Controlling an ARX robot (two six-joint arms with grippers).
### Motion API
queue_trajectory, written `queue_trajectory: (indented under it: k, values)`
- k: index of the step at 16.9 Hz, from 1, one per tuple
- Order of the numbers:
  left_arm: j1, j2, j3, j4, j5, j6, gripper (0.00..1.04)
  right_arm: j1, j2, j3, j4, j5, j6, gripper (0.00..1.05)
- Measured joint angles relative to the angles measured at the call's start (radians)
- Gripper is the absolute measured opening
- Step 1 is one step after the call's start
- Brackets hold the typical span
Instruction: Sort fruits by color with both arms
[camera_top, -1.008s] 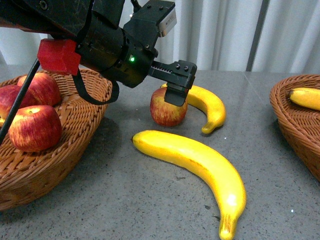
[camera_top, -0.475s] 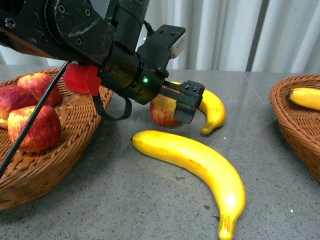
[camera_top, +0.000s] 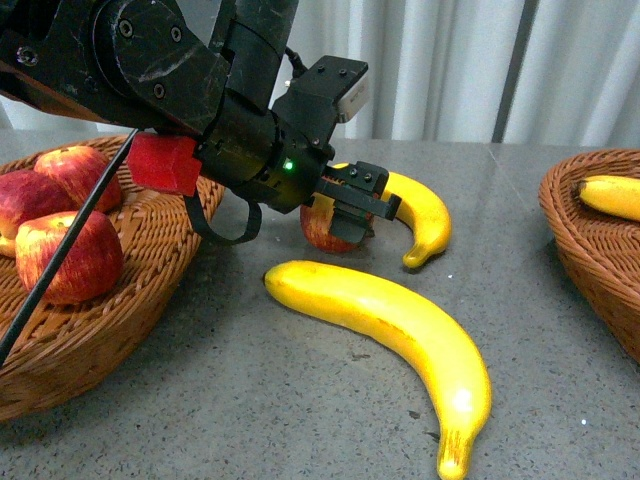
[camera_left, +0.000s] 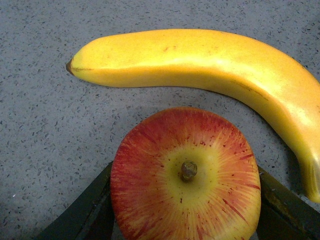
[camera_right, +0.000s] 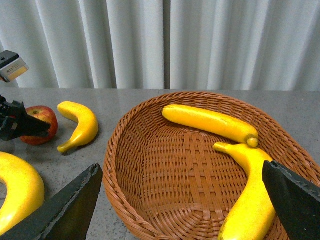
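My left gripper (camera_top: 350, 212) is shut on a red apple (camera_top: 318, 230) that sits on the grey table; in the left wrist view its jaws press both sides of the apple (camera_left: 185, 175). A small banana (camera_top: 425, 215) lies just behind the apple and a large banana (camera_top: 390, 330) in front. My right gripper (camera_right: 180, 205) is open and empty over the right basket (camera_right: 150, 165), which holds two bananas (camera_right: 210, 122). The right arm does not show in the front view.
The left wicker basket (camera_top: 170, 240) holds three red apples (camera_top: 60, 255). The right basket (camera_top: 590, 250) sits at the table's right edge with a banana (camera_top: 610, 195) showing. White curtains hang behind the table.
My left arm has moved right and down to the apple on the table, and its jaws have closed on it. The bananas have not moved.
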Motion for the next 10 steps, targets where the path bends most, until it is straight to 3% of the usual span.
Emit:
queue_trajectory:
  k: [4, 8, 10]
  values:
    - [0.024, -0.116, -0.013, 0.004, -0.121, -0.012, 0.66, 0.000, 0.000, 0.000, 0.000, 0.000, 0.000, 0.98]
    - [0.123, -0.256, -0.079, 0.011, -0.308, -0.098, 0.66, 0.000, 0.000, 0.000, 0.000, 0.000, 0.000, 0.98]
    - [0.153, -0.256, -0.136, -0.008, -0.325, -0.146, 0.66, 0.000, 0.000, 0.000, 0.000, 0.000, 0.000, 0.98]
